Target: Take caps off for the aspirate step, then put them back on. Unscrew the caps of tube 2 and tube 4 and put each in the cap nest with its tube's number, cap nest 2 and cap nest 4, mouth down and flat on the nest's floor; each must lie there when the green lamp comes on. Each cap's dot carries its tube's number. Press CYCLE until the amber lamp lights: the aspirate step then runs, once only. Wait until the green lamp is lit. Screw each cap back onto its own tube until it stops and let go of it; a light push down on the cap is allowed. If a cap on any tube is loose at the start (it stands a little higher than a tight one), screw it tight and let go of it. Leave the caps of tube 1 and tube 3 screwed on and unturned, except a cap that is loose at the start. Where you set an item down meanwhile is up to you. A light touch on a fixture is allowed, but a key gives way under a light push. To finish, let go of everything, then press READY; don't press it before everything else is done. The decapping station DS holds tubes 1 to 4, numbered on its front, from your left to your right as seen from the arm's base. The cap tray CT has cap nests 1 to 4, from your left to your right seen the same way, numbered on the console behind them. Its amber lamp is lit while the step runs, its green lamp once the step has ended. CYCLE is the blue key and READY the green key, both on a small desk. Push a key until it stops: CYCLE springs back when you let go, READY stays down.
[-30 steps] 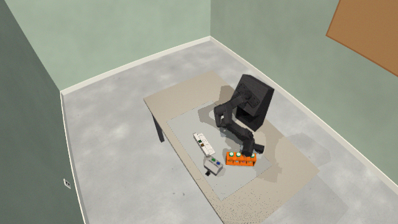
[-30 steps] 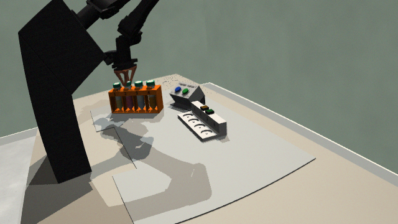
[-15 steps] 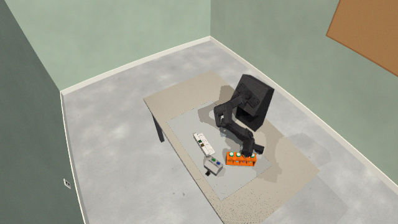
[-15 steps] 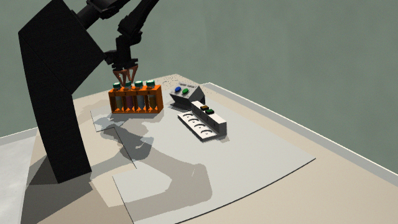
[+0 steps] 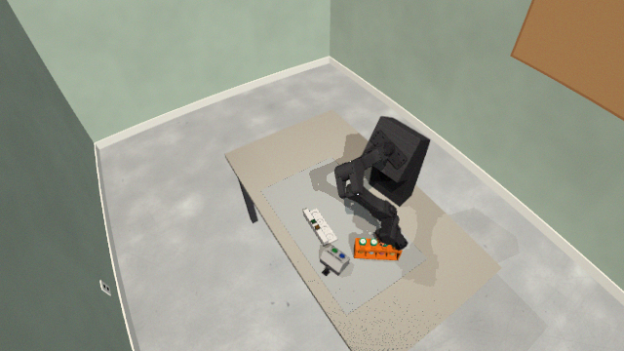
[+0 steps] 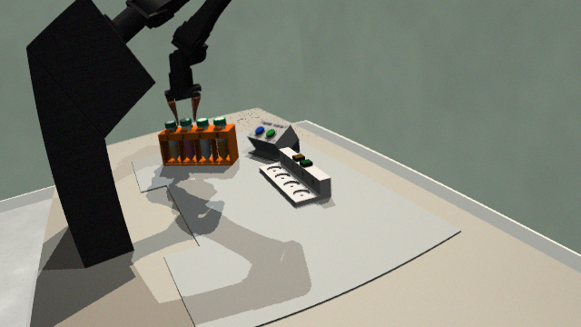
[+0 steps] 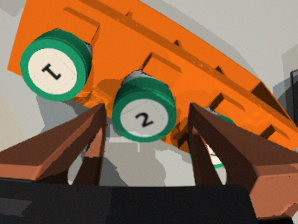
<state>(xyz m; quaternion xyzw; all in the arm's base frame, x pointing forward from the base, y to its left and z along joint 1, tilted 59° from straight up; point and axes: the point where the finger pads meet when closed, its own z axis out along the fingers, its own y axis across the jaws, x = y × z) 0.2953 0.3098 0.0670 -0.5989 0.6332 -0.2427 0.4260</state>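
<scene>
The orange decapping station (image 6: 198, 144) holds four tubes, each with a green cap. In the wrist view, cap 2 (image 7: 143, 108) sits on its tube with its dot up, and cap 1 (image 7: 55, 66) is to its left. My gripper (image 6: 184, 113) hangs just above cap 2 (image 6: 185, 122). Its fingers stand apart on either side of the cap with a gap on each side, holding nothing. Caps 3 (image 6: 202, 122) and 4 (image 6: 220, 121) are on their tubes. The four nests of the cap tray (image 6: 286, 182) hold no caps.
The key desk (image 6: 271, 138) carries the blue CYCLE key (image 6: 260, 130) and the green READY key (image 6: 270, 133) to the right of the station. The console lamps (image 6: 301, 159) look unlit. The arm's black base block (image 6: 86, 113) stands at the left.
</scene>
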